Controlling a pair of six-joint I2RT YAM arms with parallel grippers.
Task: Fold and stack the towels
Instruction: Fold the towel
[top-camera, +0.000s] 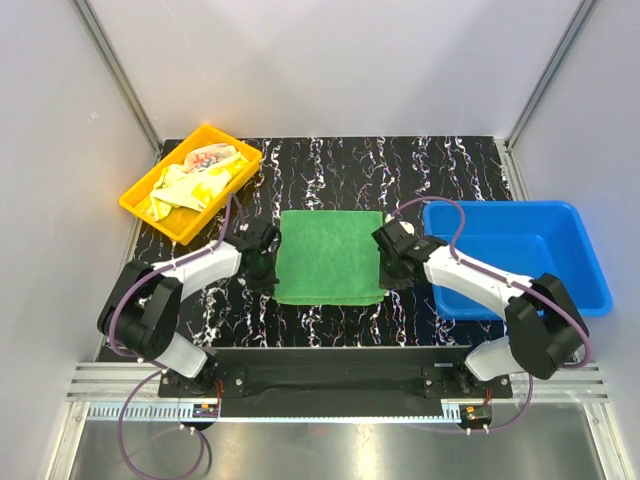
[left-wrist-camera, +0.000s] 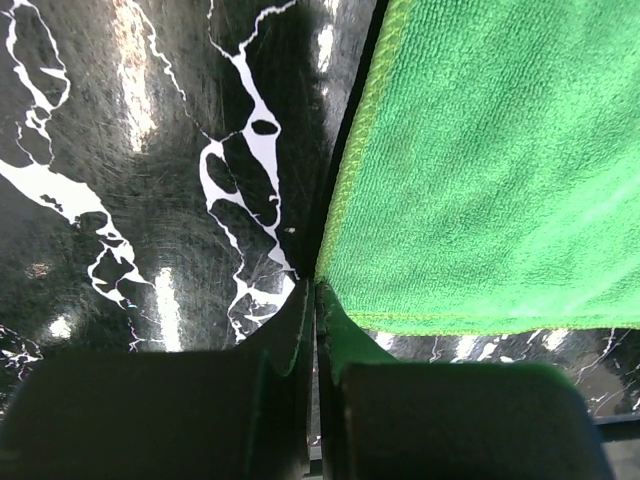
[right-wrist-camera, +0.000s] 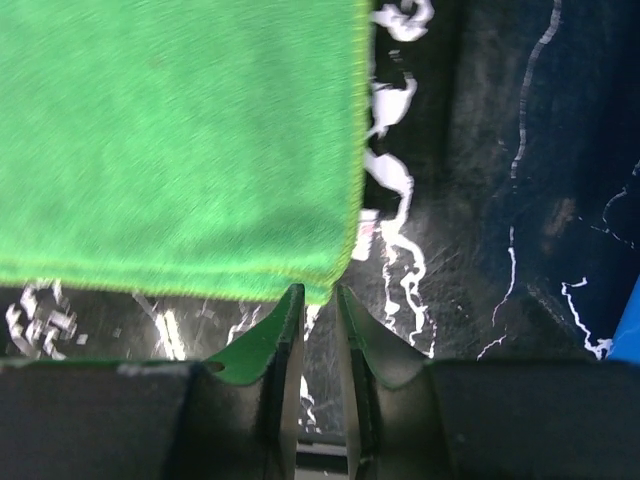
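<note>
The green towel (top-camera: 330, 255) lies spread flat in the middle of the black marbled table. My left gripper (top-camera: 268, 272) sits at its near left corner. In the left wrist view the left gripper (left-wrist-camera: 316, 290) is shut, its tips at that corner of the green towel (left-wrist-camera: 490, 160). My right gripper (top-camera: 385, 270) is at the near right corner. In the right wrist view the right gripper (right-wrist-camera: 318, 292) stands open by a narrow gap, and the green towel (right-wrist-camera: 180, 130) has its corner just at the fingertips. A yellow patterned towel (top-camera: 195, 185) and a white towel with red print (top-camera: 208, 155) lie crumpled in the yellow tray.
The yellow tray (top-camera: 140, 205) stands at the back left. A blue bin (top-camera: 515, 208) stands at the right, close behind the right arm. Grey walls close in the table on three sides.
</note>
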